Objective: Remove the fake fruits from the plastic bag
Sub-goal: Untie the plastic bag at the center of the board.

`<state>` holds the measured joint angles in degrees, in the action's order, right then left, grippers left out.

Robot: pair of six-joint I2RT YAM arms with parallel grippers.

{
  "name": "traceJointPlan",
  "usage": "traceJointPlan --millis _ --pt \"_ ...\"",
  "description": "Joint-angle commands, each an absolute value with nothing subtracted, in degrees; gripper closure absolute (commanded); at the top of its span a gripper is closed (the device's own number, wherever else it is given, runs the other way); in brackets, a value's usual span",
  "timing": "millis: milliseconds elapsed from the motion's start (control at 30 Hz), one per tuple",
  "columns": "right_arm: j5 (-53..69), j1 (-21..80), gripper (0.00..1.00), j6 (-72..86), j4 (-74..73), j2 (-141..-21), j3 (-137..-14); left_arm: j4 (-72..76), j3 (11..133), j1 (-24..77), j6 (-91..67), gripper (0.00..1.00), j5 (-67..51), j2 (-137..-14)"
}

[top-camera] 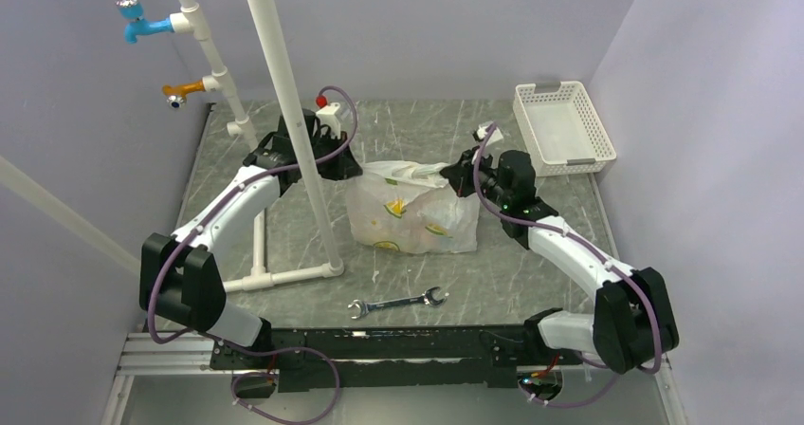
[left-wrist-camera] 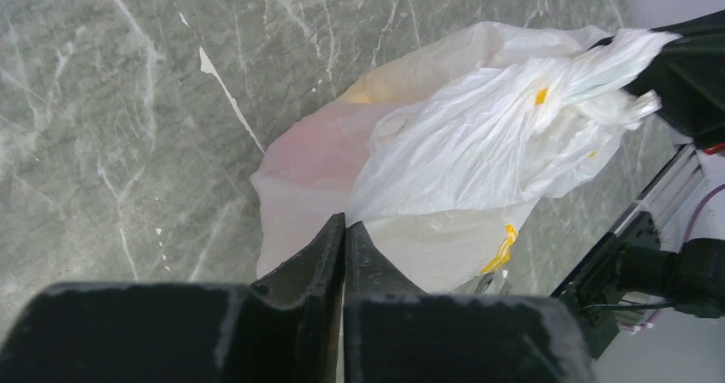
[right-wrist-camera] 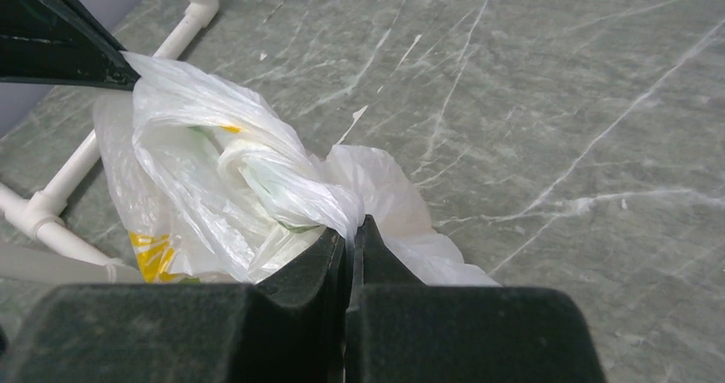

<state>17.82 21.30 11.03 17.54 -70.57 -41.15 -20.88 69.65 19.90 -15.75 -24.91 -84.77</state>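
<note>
The marble table (top-camera: 427,131) has the plastic bag (top-camera: 417,218) sitting bulging at its middle, between the arms. The left gripper (left-wrist-camera: 344,229) is clamped on the bag's film at one side. The right gripper (right-wrist-camera: 349,233) pinches its twisted handle opposite. A wrench (top-camera: 398,303) lies nearer the front.

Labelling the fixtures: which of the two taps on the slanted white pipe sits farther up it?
The blue tap. It branches off the white pipe above the orange tap, which sits lower, nearer the table.
</note>
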Motion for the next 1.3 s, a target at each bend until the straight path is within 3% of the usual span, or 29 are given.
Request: traceJointPlan --millis 0,67,133,233,300,567,767,1133,1267 --pt "25.8 20.6 1.0 9.3 16.8 -72.4 -45.3 -19.2 70.3 18.8 -14.5 0.76 -27.6 -83.1" --pt "30.6 20.7 1.0 7.5 16.2 -72.7 -45.7 -18.9 70.6 18.8 -13.6 0.42 -30.0 -83.3" --pt "33.7 21.1 1.0 5.7 15.4 -73.0 -45.9 -19.7 71.3 18.8 -12.6 0.23 -31.1 -83.4" --pt "35.9 22.1 1.0 3.4 13.4 -74.3 -47.1 -19.4 71.4 18.8 -11.8 0.11 -30.6 -82.9" --pt "37.0 23.3 1.0 1.2 11.5 -75.8 -48.7 -18.1 71.5 18.8 -10.8 0.09 -32.4 -83.0" --pt "39.4 26.5 1.0 -2.6 7.7 -77.6 -52.0 -22.4 78.2 19.7 -7.5 0.17 -41.8 -90.4" --pt "38.6 26.9 1.0 -2.1 8.7 -76.2 -50.0 -20.1 76.8 21.8 -6.2 0.17 -48.2 -90.1" --pt "34.3 26.9 1.0 -2.4 8.3 -74.3 -48.9 -27.8 76.6 26.1 -1.2 0.45 -39.0 -89.0" --pt "33.3 27.0 1.0 -2.5 8.4 -73.9 -48.7 -28.6 77.3 26.1 -1.2 0.63 -36.5 -89.3"
